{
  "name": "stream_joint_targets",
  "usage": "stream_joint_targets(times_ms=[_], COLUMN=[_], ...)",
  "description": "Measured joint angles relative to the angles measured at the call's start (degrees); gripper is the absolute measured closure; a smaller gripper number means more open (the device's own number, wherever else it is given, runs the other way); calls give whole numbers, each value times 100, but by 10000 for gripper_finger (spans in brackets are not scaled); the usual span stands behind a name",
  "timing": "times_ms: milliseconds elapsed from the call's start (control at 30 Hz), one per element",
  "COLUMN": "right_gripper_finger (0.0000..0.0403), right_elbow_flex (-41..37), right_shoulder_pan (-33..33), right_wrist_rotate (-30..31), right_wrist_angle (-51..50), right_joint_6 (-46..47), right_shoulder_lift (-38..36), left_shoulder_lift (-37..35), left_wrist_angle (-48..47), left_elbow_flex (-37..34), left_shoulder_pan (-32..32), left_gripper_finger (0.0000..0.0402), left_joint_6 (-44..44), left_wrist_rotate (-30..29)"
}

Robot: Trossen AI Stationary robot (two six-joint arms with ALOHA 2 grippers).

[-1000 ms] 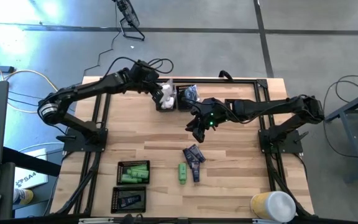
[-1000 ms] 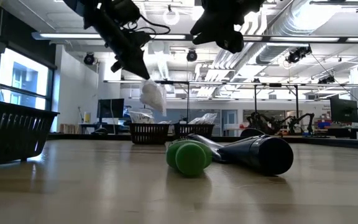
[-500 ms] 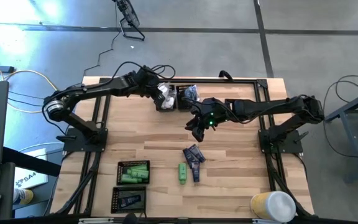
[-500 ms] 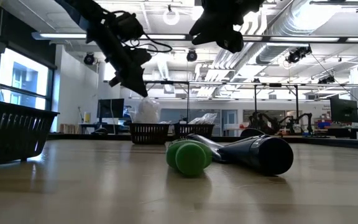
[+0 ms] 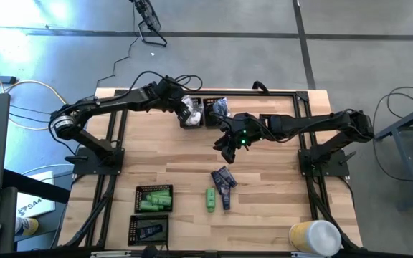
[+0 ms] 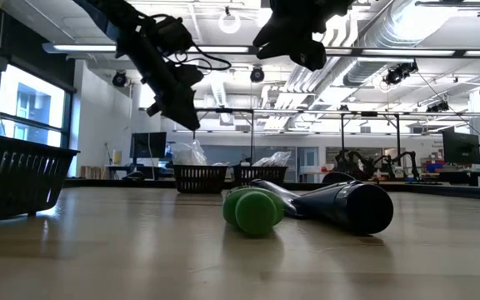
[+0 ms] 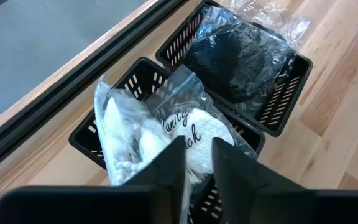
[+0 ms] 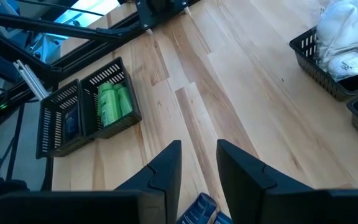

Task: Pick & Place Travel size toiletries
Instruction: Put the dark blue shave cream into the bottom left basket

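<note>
While the white packet (image 7: 166,134) lies in the far tray (image 7: 89,140), the left gripper (image 7: 197,162) hangs just above, fingers slightly parted, holding nothing.
Lift straight up, I judge, so the crinkly bag doesn't snag; the right gripper (image 5: 228,147) waits mid-table, parted and empty, above the green tube (image 5: 210,199) and navy tubes (image 5: 224,179).

far edge of wooden desk (image 5: 271,215): two black mesh trays side by side, left tray (image 5: 190,120) holds white crinkly packets (image 7: 160,134), right tray (image 5: 212,117) holds dark pieces in clear bags (image 7: 238,53) | desk centre: green tube (image 5: 210,200) beside navy tubes (image 5: 224,179) | near-left corner: tray of green tubes (image 5: 154,198) behind tray of navy tubes (image 5: 149,230)
</note>
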Motion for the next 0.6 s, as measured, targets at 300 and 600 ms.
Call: stream_joint_targets(times_ms=[300, 600], right_gripper_finger=[309, 309], right_elbow_flex=[0, 0], right_shoulder_pan=[0, 71], right_wrist_rotate=[1, -1], right_wrist_angle=[46, 44], right_joint_6=[4, -4], right_shoulder_lift=[0, 0], left_shoulder_lift=[2, 0], left_wrist_angle=[66, 72], left_elbow_flex=[219, 573], left_shoulder_pan=[2, -2], left_gripper_finger=[249, 327], left_joint_6=[-2, 4], left_wrist_rotate=[328, 1413])
